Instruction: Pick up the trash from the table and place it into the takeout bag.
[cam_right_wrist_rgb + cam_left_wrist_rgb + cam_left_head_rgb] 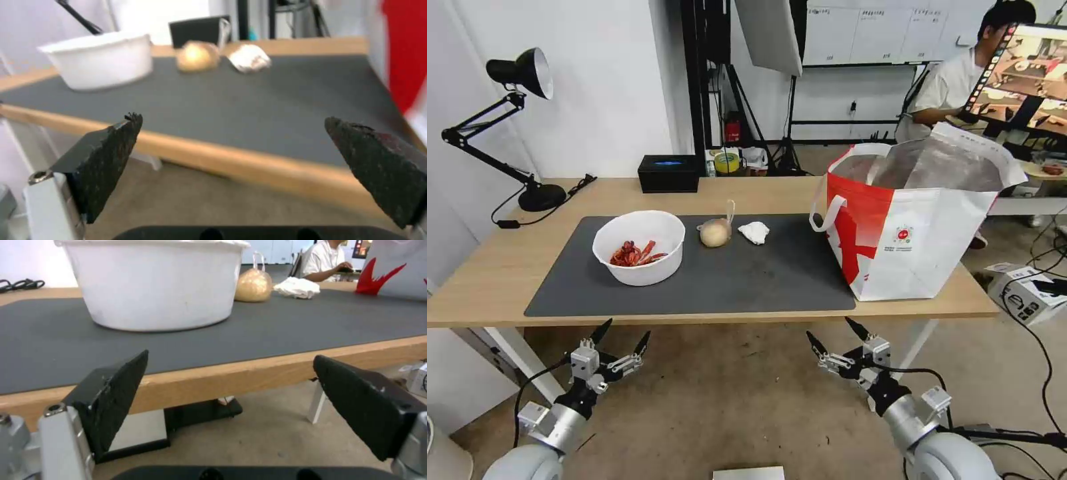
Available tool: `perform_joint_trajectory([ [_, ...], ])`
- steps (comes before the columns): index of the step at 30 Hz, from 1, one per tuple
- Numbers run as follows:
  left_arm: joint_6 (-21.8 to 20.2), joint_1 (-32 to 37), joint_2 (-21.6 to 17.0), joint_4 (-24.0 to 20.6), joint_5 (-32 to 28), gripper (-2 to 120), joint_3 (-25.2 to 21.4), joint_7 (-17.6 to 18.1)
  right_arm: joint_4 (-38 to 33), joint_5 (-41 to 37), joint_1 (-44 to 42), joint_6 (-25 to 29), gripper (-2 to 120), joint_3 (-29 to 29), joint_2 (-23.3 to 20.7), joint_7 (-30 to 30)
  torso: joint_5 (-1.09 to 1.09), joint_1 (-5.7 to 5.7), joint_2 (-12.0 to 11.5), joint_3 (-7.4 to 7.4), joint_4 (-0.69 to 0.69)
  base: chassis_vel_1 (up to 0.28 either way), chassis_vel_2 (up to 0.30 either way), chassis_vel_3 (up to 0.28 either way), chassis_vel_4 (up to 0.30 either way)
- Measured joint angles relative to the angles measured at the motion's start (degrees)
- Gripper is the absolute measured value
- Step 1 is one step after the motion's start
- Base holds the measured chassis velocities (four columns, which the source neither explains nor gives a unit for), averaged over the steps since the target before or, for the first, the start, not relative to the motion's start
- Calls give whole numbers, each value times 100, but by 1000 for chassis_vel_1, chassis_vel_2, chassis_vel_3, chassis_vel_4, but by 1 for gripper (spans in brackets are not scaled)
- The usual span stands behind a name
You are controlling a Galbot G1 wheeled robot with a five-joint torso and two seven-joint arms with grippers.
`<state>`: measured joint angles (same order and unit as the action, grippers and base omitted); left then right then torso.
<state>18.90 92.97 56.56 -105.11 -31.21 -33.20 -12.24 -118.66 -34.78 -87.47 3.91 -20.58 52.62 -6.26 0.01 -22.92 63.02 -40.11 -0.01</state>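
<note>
1. Two grippers hang low, in front of the table's (487,273) near edge: the left gripper (624,333) at lower left, the right gripper (830,333) at lower right. Both are spread wide and hold nothing.
2. One grey mat (747,280) lies on the table.
3. Three bits of trash sit on the mat: one white bowl (639,247) with red shells, one tan lump (716,233) beside it, one white tissue (754,232) just right of the lump.
4. One big red-and-white bag (920,220) stands open at right.
5. One black box (668,173) and one lamp (514,127) are at the back.
</note>
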Motion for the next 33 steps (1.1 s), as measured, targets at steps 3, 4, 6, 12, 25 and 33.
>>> perform_joint_trajectory([
  [3, 0, 7, 12, -20, -1, 100, -12, 5, -101, -183, 271, -168, 100, 142, -133, 110, -1, 0, 0, 0, 1, 0, 0, 0, 0],
  [4, -2, 14, 43, -39, 5, 100, -22, 8, -148, -405, 747, -392, 100, 430, -317, 305, -1, 0, 0, 0, 0, 0, 0, 0, 0],
  [6, -7, 21, 90, -57, 27, 100, -30, 14, -79, -550, 1343, -568, 100, 839, -504, 513, 0, 0, 0, 0, 2, 0, 0, 0, 0],
  [12, -42, 101, 165, -171, 14, 100, -75, 15, 281, -760, 2571, -848, 100, 1649, -670, 865, 0, 0, 0, 0, 1, 0, 0, 0, 0],
  [25, -70, 252, 342, -222, 61, 100, -261, 20, 1548, -1571, 5246, -1868, 100, 3465, 115, 2116, -2, 0, 0, -1, 2, 0, 0, 0, 0],
  [33, -70, 303, 423, -234, 77, 100, -329, 25, 2515, -1933, 6170, -2113, 100, 3909, 751, 2502, -2, -1, -1, -1, 2, 0, 0, 0, 0],
])
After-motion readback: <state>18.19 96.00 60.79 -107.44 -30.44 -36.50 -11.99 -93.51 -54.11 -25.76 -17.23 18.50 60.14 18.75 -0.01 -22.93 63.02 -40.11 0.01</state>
